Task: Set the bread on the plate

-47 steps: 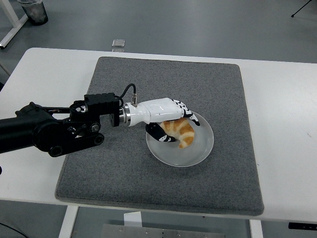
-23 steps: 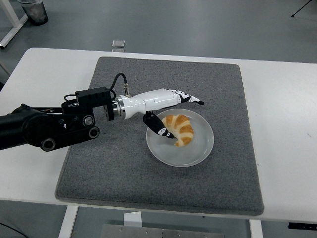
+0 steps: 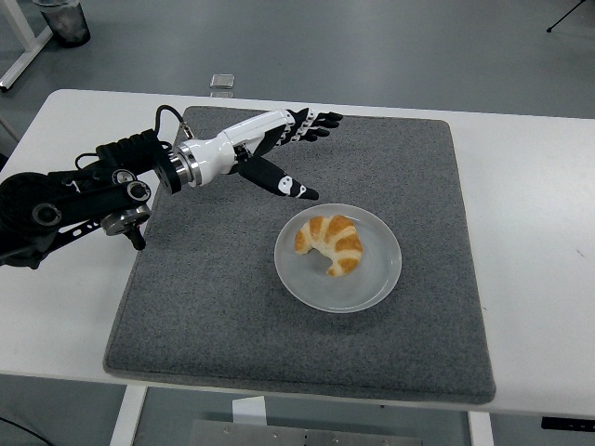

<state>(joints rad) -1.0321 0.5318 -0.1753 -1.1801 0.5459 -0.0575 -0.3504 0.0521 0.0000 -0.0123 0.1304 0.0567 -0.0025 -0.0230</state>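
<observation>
**Status: Croissant Seated on Plate**

The croissant [image 3: 331,243] lay on the round plate [image 3: 379,279], below and to the right of the left hand [image 3: 279,149] and well apart from it. The hand hovered over the grey mat [image 3: 223,307], fingers extended and spread, thumb angled down, holding nothing. Placement appeared complete; only arm withdrawal seemingly remained.

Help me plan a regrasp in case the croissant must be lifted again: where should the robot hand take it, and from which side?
Probably across the thick middle of the croissant, coming from above. It lies flat on the plate, arched with both tips tapering, so the centre offers the widest hold. The left robot hand is open, up and left of the plate.
</observation>
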